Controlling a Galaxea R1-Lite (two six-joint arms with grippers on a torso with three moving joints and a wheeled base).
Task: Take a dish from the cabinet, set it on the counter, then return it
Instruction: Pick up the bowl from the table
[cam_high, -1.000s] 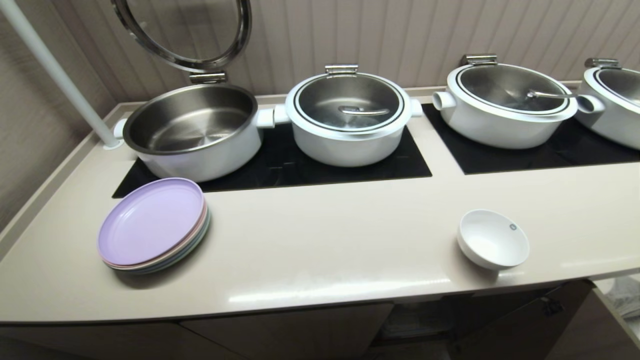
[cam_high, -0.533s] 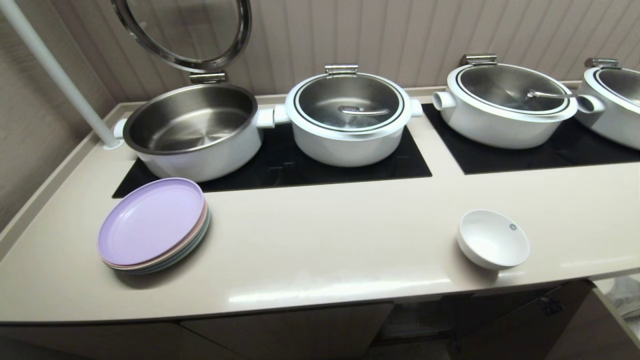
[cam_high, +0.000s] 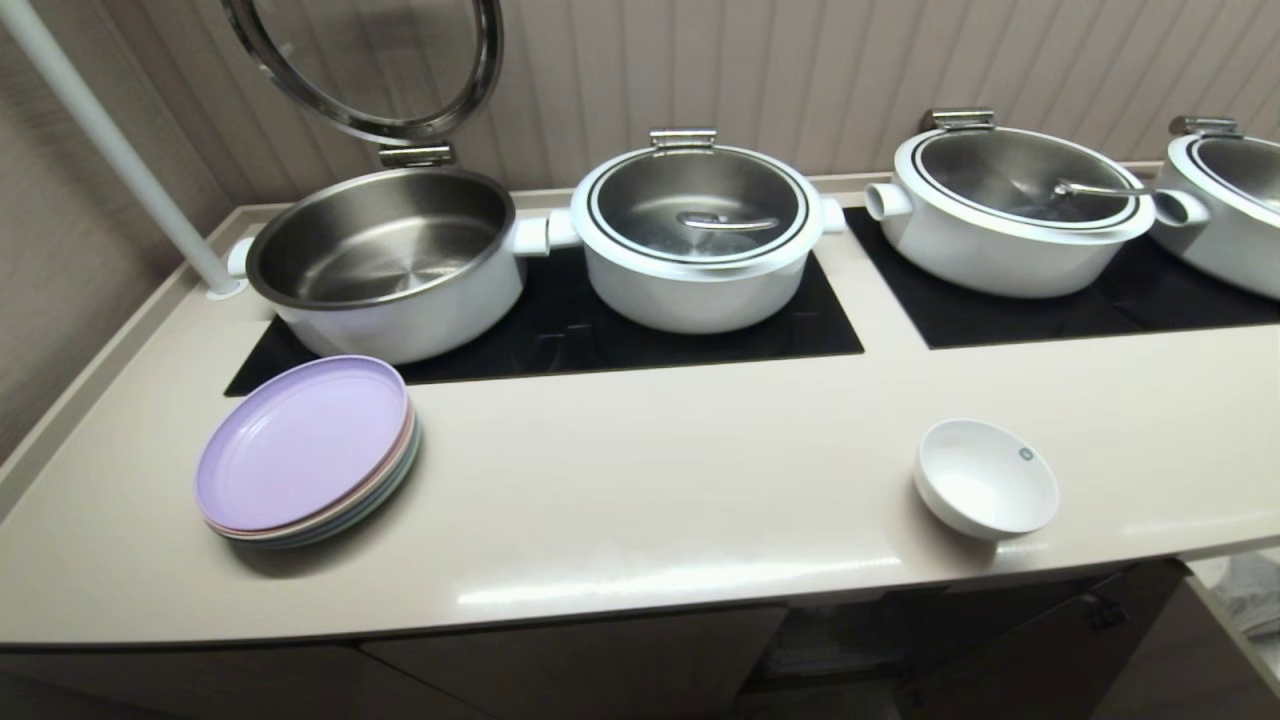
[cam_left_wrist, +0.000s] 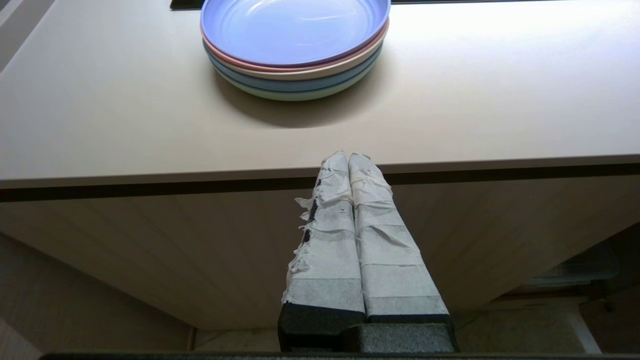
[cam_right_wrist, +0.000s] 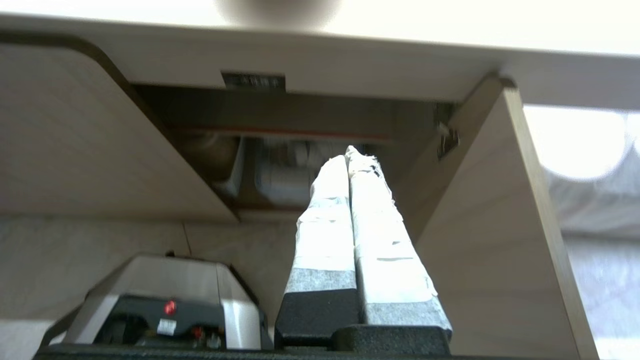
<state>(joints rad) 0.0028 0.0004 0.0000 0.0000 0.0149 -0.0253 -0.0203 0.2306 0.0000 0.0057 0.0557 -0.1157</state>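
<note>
I had the small white ceramic footed bowl (cam_high: 986, 490) sitting upright on the long glossy beige countertop (cam_high: 650, 480), near its rounded front edge and to the right, well apart from the stack of lilac-topped pastel plates (cam_high: 305, 450) at the left. So I judged the first two parts done: the dish was out of the cabinet and set down, and nothing gripped it. What remained was the return.

The low beige cabinet (cam_right_wrist: 310, 165) below stood with a door (cam_right_wrist: 492, 225) swung open, and I could make out pale shapes on its shelf, too blurred to name. My right gripper (cam_right_wrist: 347, 152) hung below the counter edge in front of that opening, its taped fingers (cam_right_wrist: 325, 220) pressed together and holding nothing. My left gripper (cam_left_wrist: 347, 157) sat parked under the counter lip below the plates, fingers likewise pressed together and empty.

To finish, I reckoned the right arm had to rise above the counter, spread its fingers, pinch the bowl's rim, and carry it down onto the shelf.
</note>
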